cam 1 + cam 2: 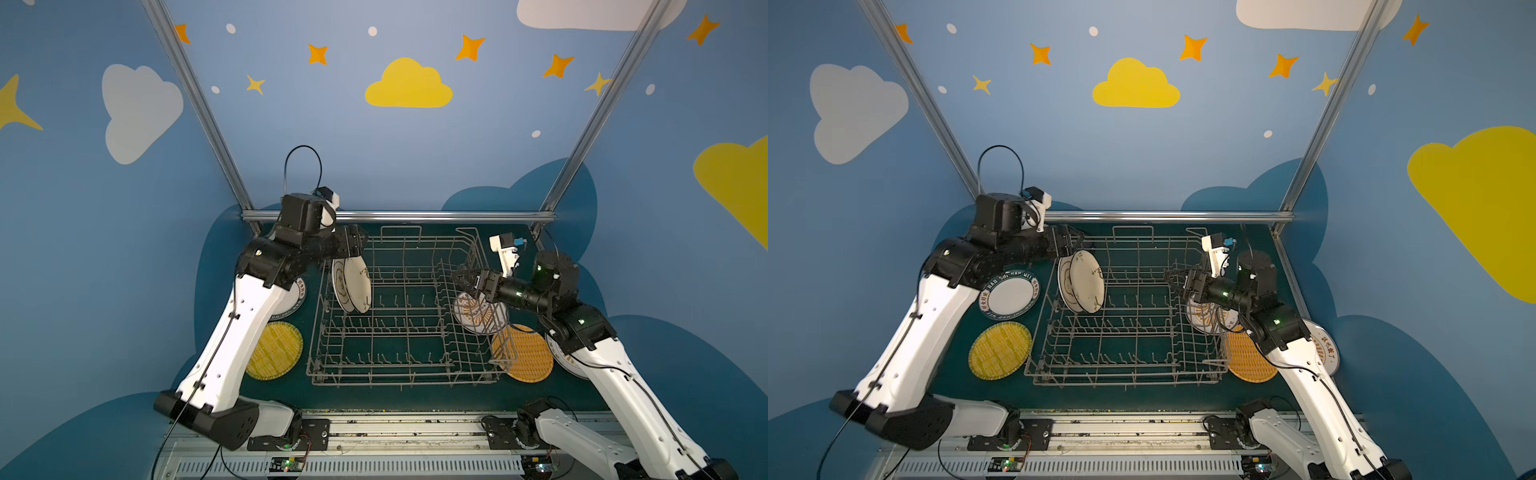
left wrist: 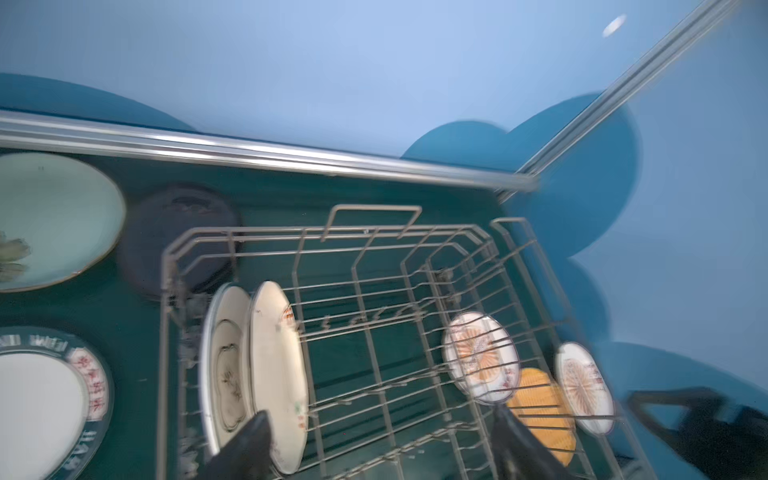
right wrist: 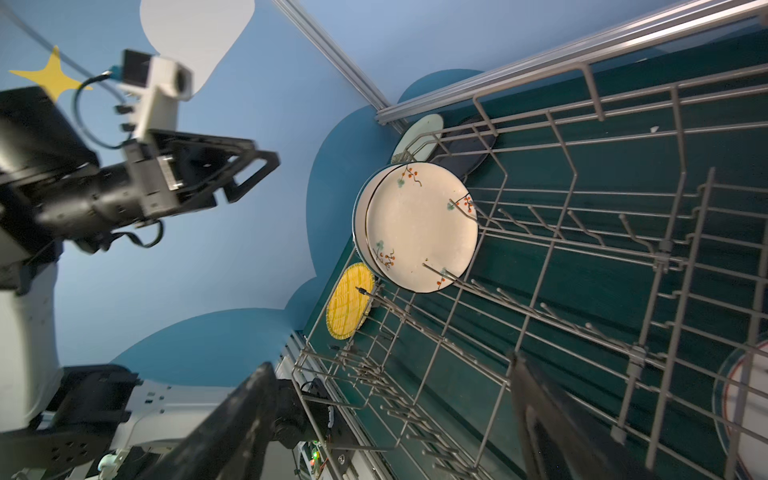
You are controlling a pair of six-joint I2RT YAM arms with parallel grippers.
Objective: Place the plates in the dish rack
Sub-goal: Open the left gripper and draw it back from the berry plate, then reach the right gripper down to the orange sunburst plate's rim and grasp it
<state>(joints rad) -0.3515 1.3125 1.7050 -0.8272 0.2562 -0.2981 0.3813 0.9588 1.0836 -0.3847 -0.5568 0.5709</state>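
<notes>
The grey wire dish rack (image 1: 399, 376) (image 1: 1125, 374) stands mid-table. Two cream plates (image 1: 353, 286) (image 1: 1086, 280) (image 2: 278, 374) (image 3: 419, 224) stand upright between tines at its far left end. My left gripper (image 1: 363, 239) (image 1: 1081, 241) (image 2: 380, 415) hovers just above them, open and empty. My right gripper (image 1: 457, 276) (image 1: 1171, 276) (image 3: 390, 361) is open over the rack's right side, holding nothing. Flat on the table lie a lettered-rim plate (image 1: 1009, 295), a yellow woven plate (image 1: 274, 351), a sunburst plate (image 1: 478, 313) and an orange woven plate (image 1: 528, 353).
A pale green plate (image 2: 54, 216) and a black plate (image 2: 178, 232) lie behind the rack's far left corner. Another white plate (image 1: 1325, 345) lies partly under my right arm. A metal rail (image 1: 399, 216) bounds the table's back edge.
</notes>
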